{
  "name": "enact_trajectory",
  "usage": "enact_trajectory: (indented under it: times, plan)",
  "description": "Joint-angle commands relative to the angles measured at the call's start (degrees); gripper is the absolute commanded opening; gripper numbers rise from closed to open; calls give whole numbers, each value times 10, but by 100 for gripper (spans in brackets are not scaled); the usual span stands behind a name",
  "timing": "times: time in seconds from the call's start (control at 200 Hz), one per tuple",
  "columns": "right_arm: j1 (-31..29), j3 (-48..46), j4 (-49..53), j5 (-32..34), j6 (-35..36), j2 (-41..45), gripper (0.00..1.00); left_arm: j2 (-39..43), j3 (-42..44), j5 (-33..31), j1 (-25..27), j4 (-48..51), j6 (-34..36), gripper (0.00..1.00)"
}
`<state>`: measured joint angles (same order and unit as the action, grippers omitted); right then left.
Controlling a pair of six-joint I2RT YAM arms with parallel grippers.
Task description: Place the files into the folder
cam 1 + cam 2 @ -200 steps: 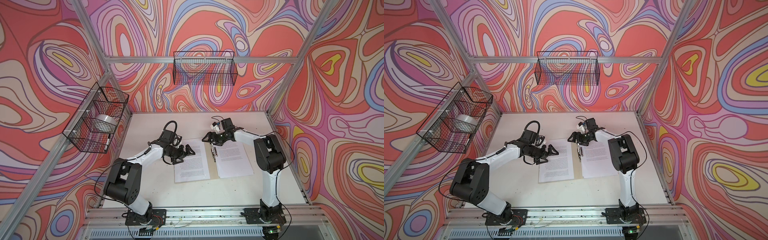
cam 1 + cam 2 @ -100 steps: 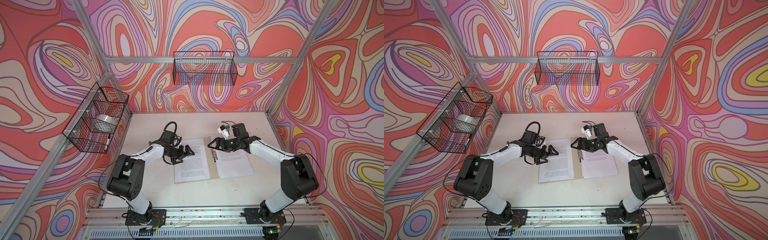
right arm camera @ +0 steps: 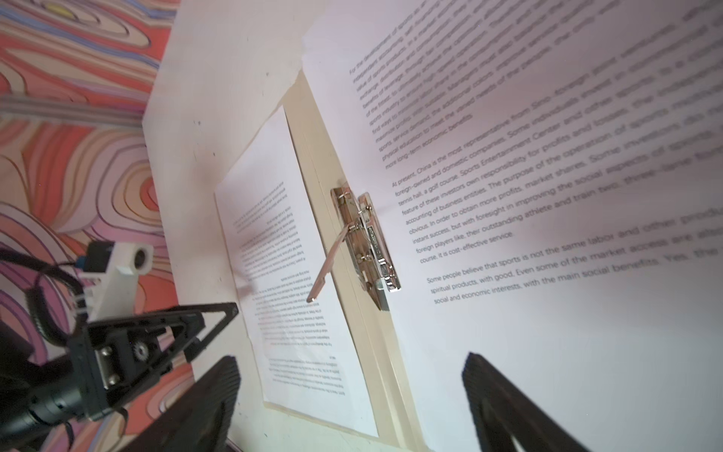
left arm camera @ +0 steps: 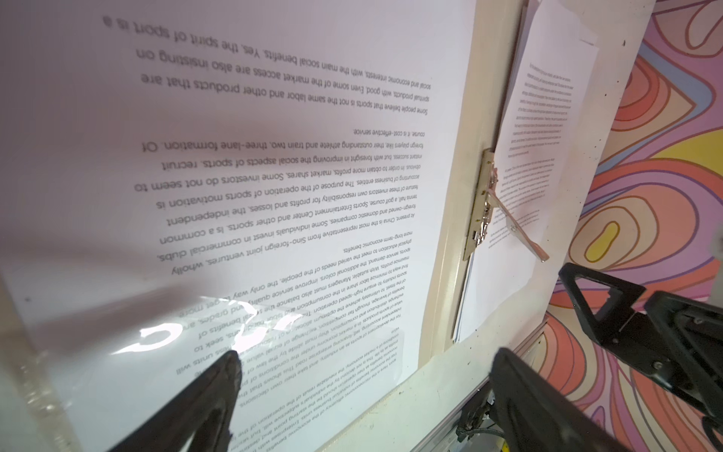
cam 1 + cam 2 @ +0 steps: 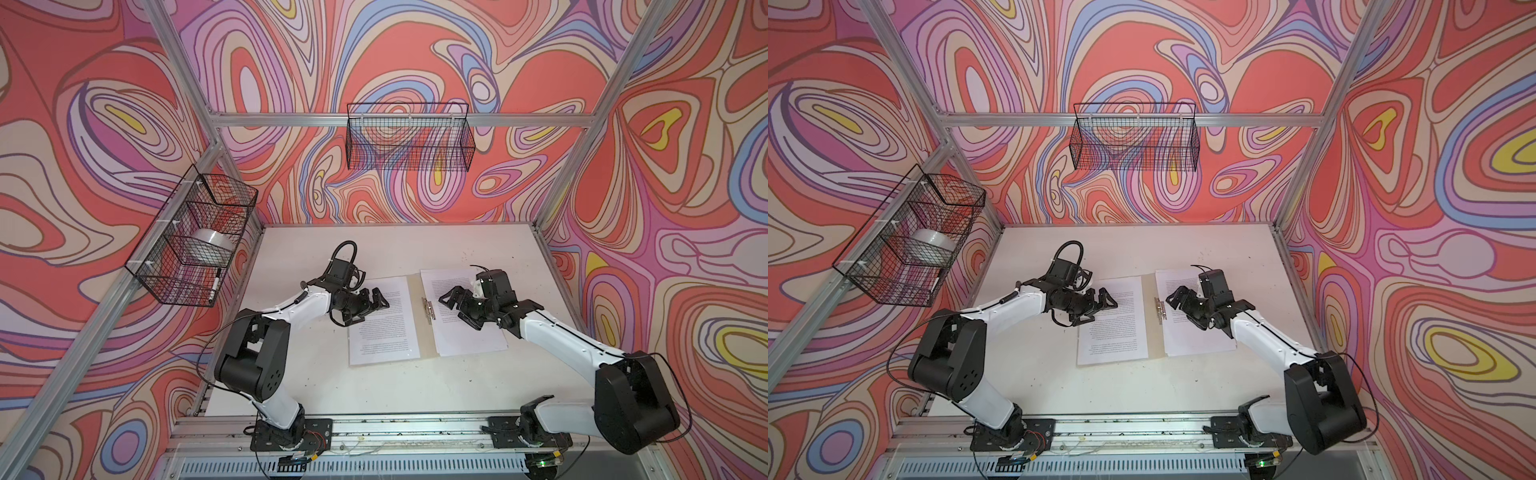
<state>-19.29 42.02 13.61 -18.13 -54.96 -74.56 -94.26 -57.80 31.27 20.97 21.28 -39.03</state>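
Fingers (image 4: 211, 391) gape over smooth files (image 4: 274, 156) (tan cardboard folder (image 4: 477, 117) beneath).

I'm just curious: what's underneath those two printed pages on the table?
An open tan folder: only its spine strip, metal clip and edges show. The pages hide the rest.

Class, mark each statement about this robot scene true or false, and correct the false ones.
1. The folder lies open on the table. True.
2. The left gripper is clamped on a sheet. False: its jaws stand open, holding nothing.
3. The lever of the metal clip is raised. True.
4. Printed sheets lie on one half of the folder only. False: a left sheet and right sheets cover both halves.
5. The wire basket on the left wall is empty. False: it holds a pale roll and a marker.
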Motion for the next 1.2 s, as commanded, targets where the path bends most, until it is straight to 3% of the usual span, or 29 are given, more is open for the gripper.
enact_trajectory:
  times: [0.0, 0.065, 0.135, 0.616, 0.956, 1.197]
  plan:
    - [-11, -25, -50, 46, -151, 15, 74, -14, -31, -33, 23, 4, -10, 100]
    - [-20, -32, -70, 52, -195, 9, 54, -33, -41, -31, 34, -7, -15, 100]
    - [-36, -27, -81, 60, -231, -7, 43, -52, -50, -30, 45, -19, -20, 100]
    - [-76, 59, -83, 59, -271, -133, 28, -103, -45, -12, 56, -42, -16, 100]
    - [-80, 67, -96, 44, -281, -166, 25, -110, -43, -10, 56, -49, -19, 100]
    - [-80, 65, -104, 38, -286, -177, 16, -113, -39, -9, 56, -52, -20, 100]
